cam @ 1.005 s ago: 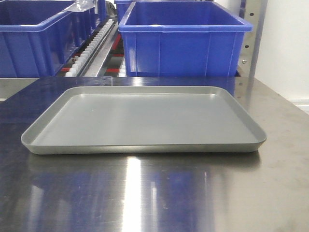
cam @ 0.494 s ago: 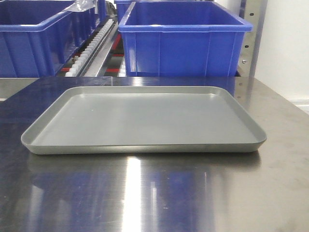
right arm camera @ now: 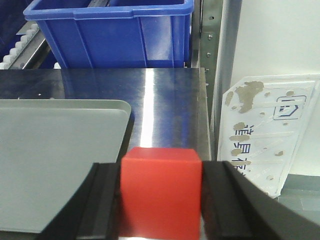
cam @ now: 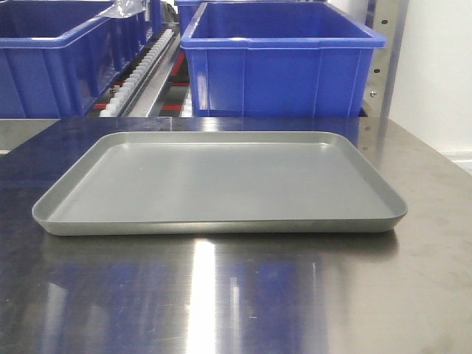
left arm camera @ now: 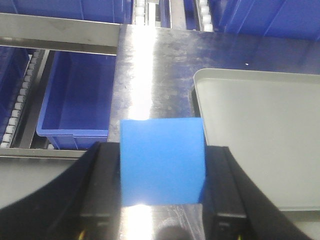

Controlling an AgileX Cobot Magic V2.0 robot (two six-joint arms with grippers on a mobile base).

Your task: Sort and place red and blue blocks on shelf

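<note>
- Blue block (left arm camera: 162, 162), one matte cube, sits clamped between the black fingers (left arm camera: 102, 190) of my left gripper (left arm camera: 161, 172), both pads flat against its side faces.
- Red block (right arm camera: 160, 192), also one and about the same size, is pinched the same way in my right gripper (right arm camera: 161, 200), the jaws narrowed to the cube's width.
- Both cubes look rigid and light, I judge, and their dull finish should not slip. The opposite flat faces, taken near mid-height, are the place to hold, and that is where each pair of pads sits.
- One grey tray (left arm camera: 200, 80) lies to the right of the left fingers and to the left of the right ones; neither cube shows in the front view.
- One brushed shelf rail (left arm camera: 60, 35) crosses ahead of the left fingertips, with a blue bin (left arm camera: 75, 95) below and beyond it.
- Ahead of the right fingertips stands another large blue bin (right arm camera: 115, 35), past the steel tabletop (right arm camera: 165, 95).
- From the front I count at least two bins behind the tray, and from the wrists two grippers loaded, one cube each.
</note>
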